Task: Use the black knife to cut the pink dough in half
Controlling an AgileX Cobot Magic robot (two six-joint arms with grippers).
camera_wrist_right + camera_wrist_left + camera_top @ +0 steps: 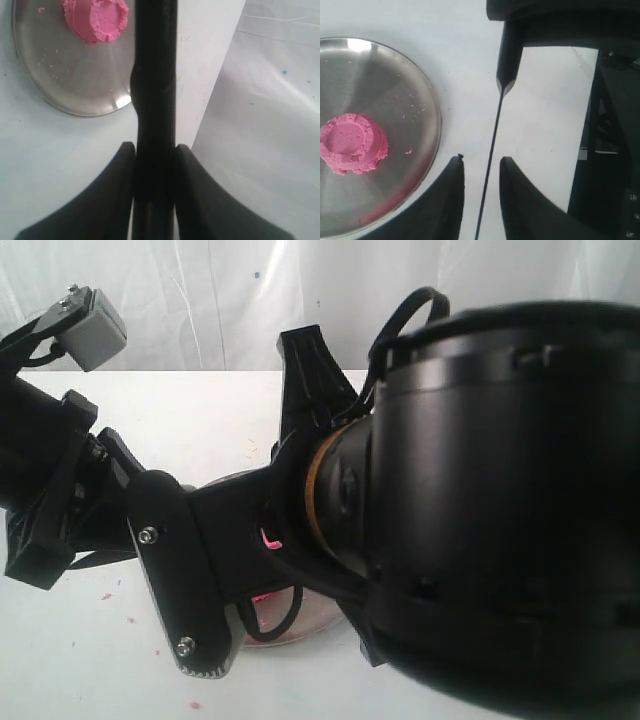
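So I've got the black knife [154, 90] clamped by its handle in my right tool [154, 155], and its blade runs between the spread fingers of my left tool [481, 175], which isn't gripping it. The pink dough [351, 142] sits whole on the steel plate [427, 145], beside the blade. Both arms hover over the counter [465, 65]. Next, I'd guess: close my left tool on the knife, then open my right one to let it go.
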